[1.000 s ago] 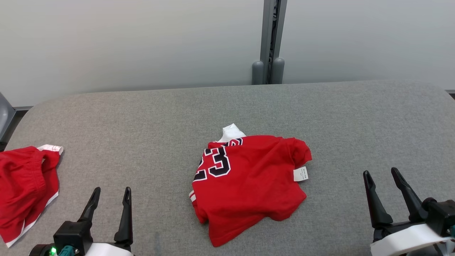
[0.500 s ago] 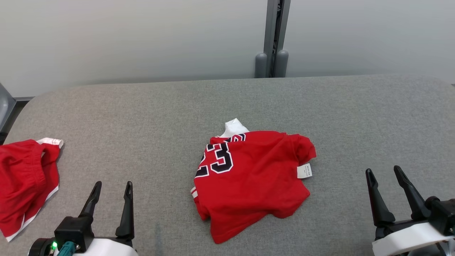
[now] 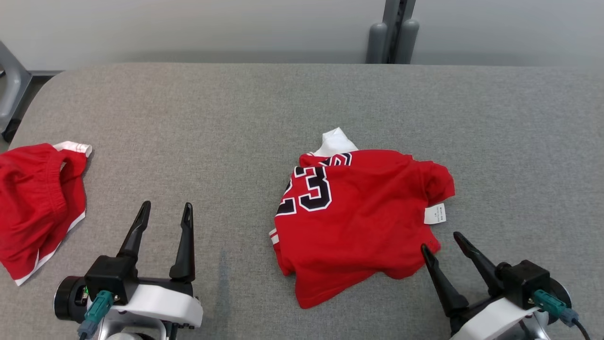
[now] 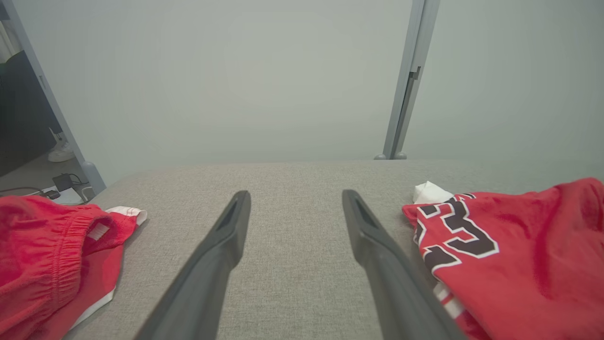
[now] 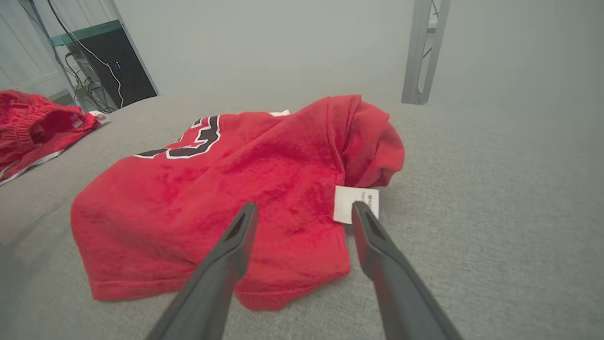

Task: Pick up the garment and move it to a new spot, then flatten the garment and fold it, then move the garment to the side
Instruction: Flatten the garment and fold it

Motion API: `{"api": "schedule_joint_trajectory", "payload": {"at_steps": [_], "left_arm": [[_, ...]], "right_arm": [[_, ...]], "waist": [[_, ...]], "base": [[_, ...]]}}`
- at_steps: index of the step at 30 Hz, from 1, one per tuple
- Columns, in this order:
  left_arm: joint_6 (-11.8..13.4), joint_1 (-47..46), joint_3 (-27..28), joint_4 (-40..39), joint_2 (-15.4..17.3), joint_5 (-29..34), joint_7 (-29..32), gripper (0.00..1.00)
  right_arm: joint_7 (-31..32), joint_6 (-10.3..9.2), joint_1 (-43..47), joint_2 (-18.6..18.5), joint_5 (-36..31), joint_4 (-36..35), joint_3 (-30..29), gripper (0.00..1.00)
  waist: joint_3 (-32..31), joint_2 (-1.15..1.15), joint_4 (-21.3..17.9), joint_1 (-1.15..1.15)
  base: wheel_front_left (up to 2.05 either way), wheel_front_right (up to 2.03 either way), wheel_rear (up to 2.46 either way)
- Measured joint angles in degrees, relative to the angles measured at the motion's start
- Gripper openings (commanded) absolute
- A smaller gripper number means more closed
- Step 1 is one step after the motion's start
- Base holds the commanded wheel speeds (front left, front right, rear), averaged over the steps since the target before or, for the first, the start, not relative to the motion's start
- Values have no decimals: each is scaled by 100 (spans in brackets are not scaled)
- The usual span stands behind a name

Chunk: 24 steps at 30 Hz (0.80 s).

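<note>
Facing near hem of crumpled red fabric jersey (image 3: 358, 222) with released right gripper (image 3: 440, 240), nearer; holding released left gripper (image 3: 167, 204) apart.

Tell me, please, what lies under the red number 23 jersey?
The grey table bears the jersey, and a white bit of cloth pokes out at its far edge; anything else beneath is covered.

Mid grey desk (image 3: 236, 108): crumpled red garment (image 3: 363, 226) with a black-and-white 23 and a white label (image 3: 434, 213) at its right edge. Far left, well apart: red shorts (image 3: 37, 203). Lower left: left gripper (image 3: 166, 206), jaws spread over bare desk. Lower right: right gripper (image 3: 440, 241), jaws spread, tips just beside the garment's near right corner.
</note>
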Motion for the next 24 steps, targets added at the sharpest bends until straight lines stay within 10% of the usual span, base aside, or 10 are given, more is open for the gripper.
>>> {"api": "schedule_joint_trajectory", "payload": {"at_steps": [13, 14, 16, 24], "left_arm": [[-48, -420, -142, 399, -102, -10, -269, 100], [-48, -439, -144, 421, -102, -11, -276, 100], [-48, -508, -143, 460, -96, -11, -297, 100], [-15, -514, -108, 550, -35, -53, -352, 100]], "right_arm": [[-76, 0, -588, -91, 336, 1477, 638, 99], [-121, 0, -633, -85, 416, 1529, 666, 47], [-153, 0, -725, -96, 499, 1667, 756, 0], [-530, 0, -948, -137, 669, 1447, 878, 0]], "waist": [[506, 0, 279, 0], [524, 0, 285, 0], [544, 0, 290, 0], [528, 0, 214, 0]], "base": [[0, 0, 0], [0, 0, 0], [0, 0, 0], [0, 0, 0]]}}
